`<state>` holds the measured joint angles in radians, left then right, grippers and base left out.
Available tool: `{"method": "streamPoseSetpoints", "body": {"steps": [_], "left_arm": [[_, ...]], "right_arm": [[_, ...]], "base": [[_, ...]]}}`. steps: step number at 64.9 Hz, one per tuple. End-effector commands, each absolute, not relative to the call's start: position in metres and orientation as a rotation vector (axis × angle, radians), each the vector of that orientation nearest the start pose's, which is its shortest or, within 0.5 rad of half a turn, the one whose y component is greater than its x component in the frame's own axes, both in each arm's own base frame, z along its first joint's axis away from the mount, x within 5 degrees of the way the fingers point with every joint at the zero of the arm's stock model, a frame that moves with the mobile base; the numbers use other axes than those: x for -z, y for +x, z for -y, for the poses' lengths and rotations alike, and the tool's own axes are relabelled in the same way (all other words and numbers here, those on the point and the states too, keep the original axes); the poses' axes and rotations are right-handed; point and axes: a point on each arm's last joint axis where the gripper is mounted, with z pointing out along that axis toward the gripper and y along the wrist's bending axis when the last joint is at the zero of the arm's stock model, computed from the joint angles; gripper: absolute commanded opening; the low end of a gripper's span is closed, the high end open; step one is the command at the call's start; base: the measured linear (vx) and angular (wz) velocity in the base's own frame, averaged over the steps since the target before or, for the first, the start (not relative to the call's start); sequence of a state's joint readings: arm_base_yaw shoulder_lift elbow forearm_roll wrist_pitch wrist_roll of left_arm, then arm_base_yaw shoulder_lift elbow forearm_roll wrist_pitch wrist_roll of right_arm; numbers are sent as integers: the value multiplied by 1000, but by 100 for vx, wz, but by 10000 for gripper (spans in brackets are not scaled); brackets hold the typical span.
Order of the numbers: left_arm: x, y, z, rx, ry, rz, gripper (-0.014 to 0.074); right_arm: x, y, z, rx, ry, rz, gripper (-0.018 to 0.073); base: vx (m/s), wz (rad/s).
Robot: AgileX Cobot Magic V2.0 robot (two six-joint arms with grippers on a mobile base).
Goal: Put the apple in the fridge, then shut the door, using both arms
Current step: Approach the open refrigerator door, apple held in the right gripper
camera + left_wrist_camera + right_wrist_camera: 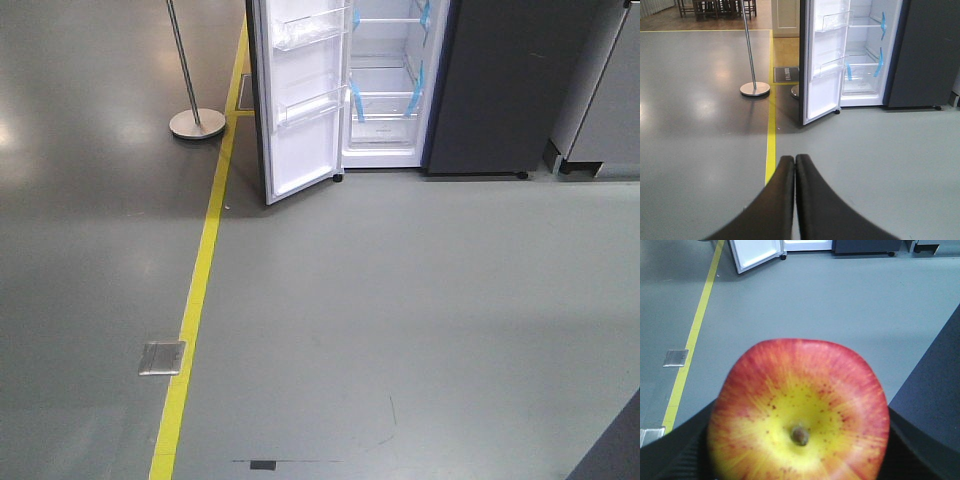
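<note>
1. At the far edge of the grey floor (420, 300) stands the fridge (385, 130), well apart from the robot. Its white lining, glass shelves and blue tape strips (355, 100) are exposed.
2. Its door (300, 110) is swung wide open to the left, with the white inner face and clear bins (310, 30) turned this way. The door's lower corner sits just beside the yellow floor line (200, 270).
3. A pole stand (196, 122) rests on the floor left of that line, near the door, and a metal floor plate (162, 357) lies nearer the robot.
4. The left gripper (794, 159) is empty, its jaws pressed together, and it points toward the open door.
5. The right gripper (799, 442) clamps the apple (800, 405) between its dark fingers (675, 452), stem end toward the wrist camera, above bare floor.
6. The step in hand looks like the approach, with placing and closing not yet done.
   - The base should drive straight at the open compartment, right of the yellow line, so the swung door is not clipped.
   - The grip on the glossy apple should stay firm and level, with a middle shelf as the target.
   - The left arm is best kept tucked until it can reach the door's outer face.
</note>
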<state>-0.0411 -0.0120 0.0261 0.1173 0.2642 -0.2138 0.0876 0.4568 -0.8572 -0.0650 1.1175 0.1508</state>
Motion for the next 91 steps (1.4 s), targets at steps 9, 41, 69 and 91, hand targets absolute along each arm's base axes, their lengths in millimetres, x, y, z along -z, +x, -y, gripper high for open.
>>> {"method": "streamPoseSetpoints", "body": {"steps": [9, 41, 69, 91], "left_arm": [[-181, 56, 1, 99, -74, -1696, -6], [-181, 56, 1, 99, -74, -1696, -6], [-181, 56, 1, 99, -74, -1696, -6], [-181, 56, 1, 99, -74, -1696, -6]], "right_arm": [[-378, 52, 1, -48, 64, -2109, 135], [-378, 52, 1, -48, 65, -2110, 135], [-378, 52, 1, -48, 65, -2110, 135], [-378, 52, 2, -48, 65, -2112, 135]], "base": [[11, -3], [11, -2], [12, 2], [12, 2]]}}
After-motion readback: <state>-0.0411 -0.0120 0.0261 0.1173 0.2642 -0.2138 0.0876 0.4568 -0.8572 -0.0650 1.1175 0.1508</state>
